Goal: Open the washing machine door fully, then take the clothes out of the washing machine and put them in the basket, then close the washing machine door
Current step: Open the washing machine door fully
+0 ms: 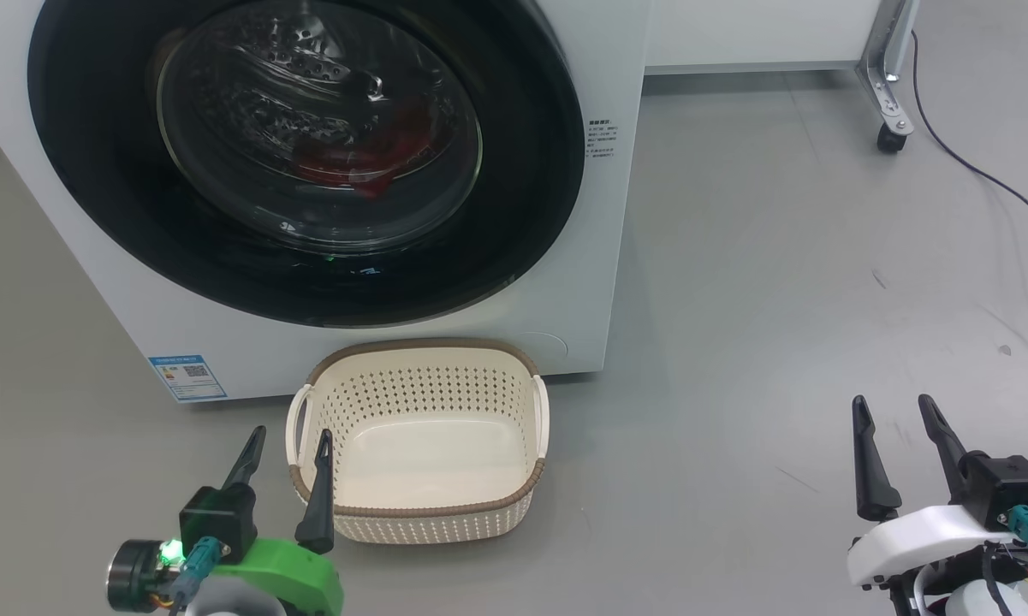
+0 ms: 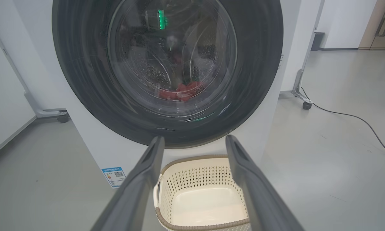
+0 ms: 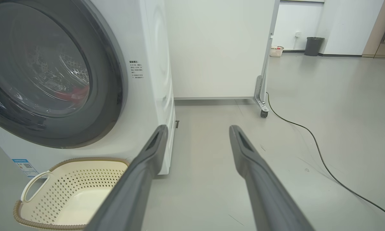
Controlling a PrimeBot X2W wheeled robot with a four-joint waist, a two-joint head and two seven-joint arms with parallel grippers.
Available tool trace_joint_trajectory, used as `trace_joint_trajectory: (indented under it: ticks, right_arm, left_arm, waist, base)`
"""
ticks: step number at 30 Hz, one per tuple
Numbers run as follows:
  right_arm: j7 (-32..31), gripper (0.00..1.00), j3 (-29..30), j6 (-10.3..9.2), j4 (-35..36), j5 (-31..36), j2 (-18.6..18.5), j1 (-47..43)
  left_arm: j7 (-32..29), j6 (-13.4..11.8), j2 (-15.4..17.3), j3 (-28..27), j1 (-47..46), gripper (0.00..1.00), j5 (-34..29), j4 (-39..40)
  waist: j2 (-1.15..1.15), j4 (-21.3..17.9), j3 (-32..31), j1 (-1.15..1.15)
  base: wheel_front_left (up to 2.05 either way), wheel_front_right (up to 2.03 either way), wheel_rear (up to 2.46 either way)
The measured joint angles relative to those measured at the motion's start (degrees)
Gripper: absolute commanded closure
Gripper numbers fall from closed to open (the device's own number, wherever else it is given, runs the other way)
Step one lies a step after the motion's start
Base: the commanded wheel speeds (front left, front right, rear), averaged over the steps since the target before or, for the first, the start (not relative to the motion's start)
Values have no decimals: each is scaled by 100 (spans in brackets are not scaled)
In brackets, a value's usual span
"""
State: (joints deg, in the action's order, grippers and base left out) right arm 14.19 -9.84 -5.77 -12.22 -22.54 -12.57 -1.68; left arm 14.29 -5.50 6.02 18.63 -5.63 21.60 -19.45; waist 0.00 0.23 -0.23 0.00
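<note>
Behind closed washing machine door [image 1: 103, 197] red clothes [image 1: 368, 158]; basket [image 1: 419, 509] empty.

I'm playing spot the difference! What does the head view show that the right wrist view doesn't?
Head view adds: the open left gripper on its green wrist. Right wrist view adds: a dark grey bin by the far wall. Both: the white washing machine, its shut round black door, red clothes behind the glass, the cream perforated basket.
</note>
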Motion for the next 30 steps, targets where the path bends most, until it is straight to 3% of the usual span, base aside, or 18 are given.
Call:
trace_joint_trajectory:
  ticks: [16,17,18,30]
  right_arm:
    - [0,2,67,0,11,1,21,-2]
    - [0,55,79,0,11,1,29,-3]
    - [0,100,84,1,12,1,33,-3]
    - [0,100,127,71,4,-62,111,-7]
  left_arm:
    - [-1,0,-29,-47,-4,0,-2,-53]
    - [-1,0,-34,-52,-4,0,-2,-56]
    - [-1,0,-37,-56,-5,0,-2,-57]
    - [-1,1,-88,-99,-20,0,-9,-80]
  waist:
    - [0,18,5,0]
    - [0,18,6,0]
    - [0,18,6,0]
    - [0,24,27,0]
  base:
    - [0,0,0]
    - [0,0,0]
    - [0,0,0]
    - [0,0,0]
